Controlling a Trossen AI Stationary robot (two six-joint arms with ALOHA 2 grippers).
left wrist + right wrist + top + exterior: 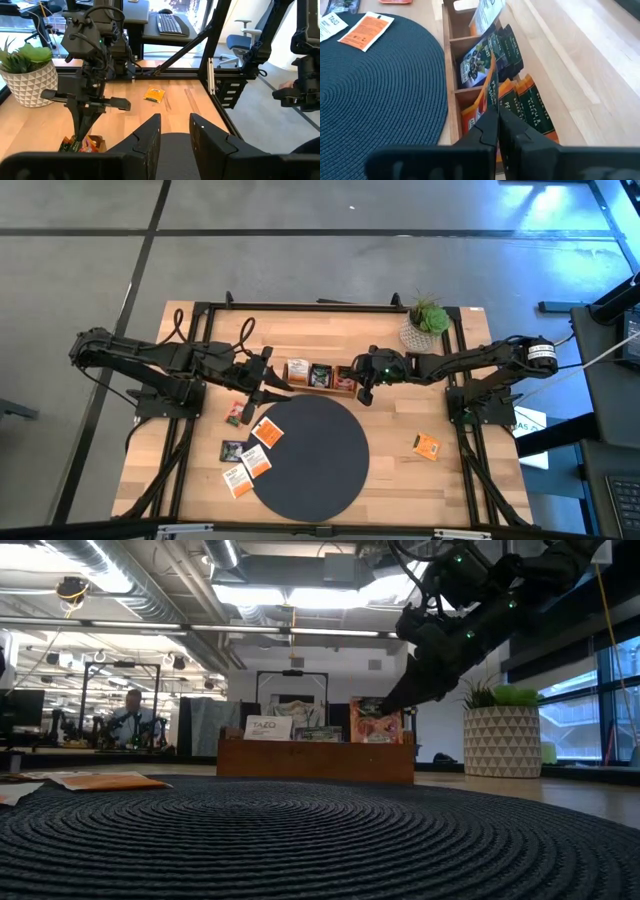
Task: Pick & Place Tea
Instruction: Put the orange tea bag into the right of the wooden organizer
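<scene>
From above, my right gripper (362, 392) hangs over the end compartment of the wooden tray (322, 387) nearest the potted plant (427, 326), its fingers pressed together on the edge of an orange sachet (487, 97) as I set it down into the row. My left gripper (262, 385) waits at the tray's opposite end, fingers apart and holding nothing, out of the way. More sachets (252, 460) lie flat beside and on the rim of the dark round mat (305, 458) on the tray's near side, and one orange one (427, 445) lies alone beyond the mat, towards my right arm's base.

At table height, my right fingers come down from above into the tray, where the sachets stand upright, which is why I approach from the top.

Through my left wrist camera, my own fingers (150, 137) stand parted above the mat, and across the tray the right gripper points down at a slant.

Through my right wrist camera, my fingertips meet on the thin top edge of the orange packet, with dark sachets (485, 55) in the next compartment.
</scene>
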